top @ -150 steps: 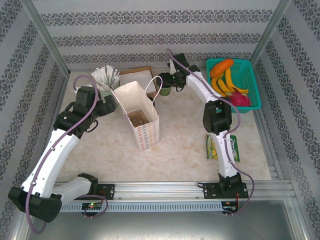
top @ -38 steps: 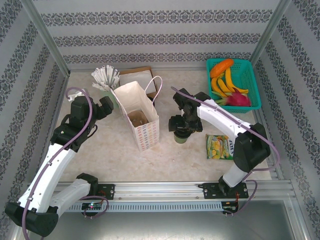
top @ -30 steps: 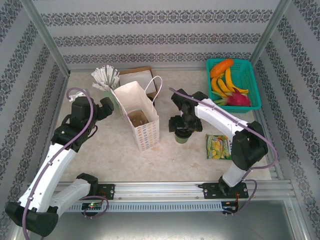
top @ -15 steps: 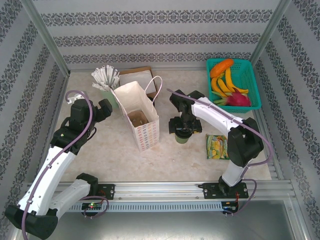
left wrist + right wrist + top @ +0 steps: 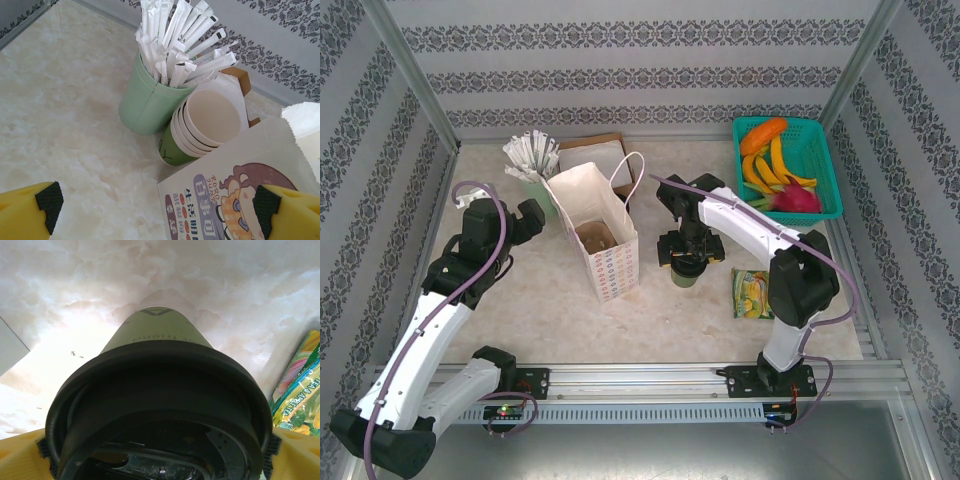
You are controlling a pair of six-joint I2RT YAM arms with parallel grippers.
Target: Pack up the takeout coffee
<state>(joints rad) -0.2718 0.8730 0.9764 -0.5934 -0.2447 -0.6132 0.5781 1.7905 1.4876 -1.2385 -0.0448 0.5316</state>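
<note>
Right elbow [image 5: 800, 285] swung leftward in top view since 1 s back; right gripper [image 5: 685, 256] stayed over takeout coffee [image 5: 155, 335], upright on table [image 5: 670, 315] just right of paper bag [image 5: 605, 240], mid-frame. Jaws wide, pads [image 5: 44, 450] flanking lid [image 5: 150, 385], likely unclamped. Left gripper [image 5: 528, 218] wide, empty. Close squarely, lift upright, clear bag rim.

Takeout coffee separates paper bag [image 5: 615, 262] from snack packet [image 5: 753, 294]; bag's mouth seems unobstructed.

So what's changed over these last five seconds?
The coffee cup moved from behind the paper bag forward to the table on the bag's right. The right gripper brought it and sits over its lid; grip unclear. The left gripper drew back slightly. Bag and basket stayed put.
</note>
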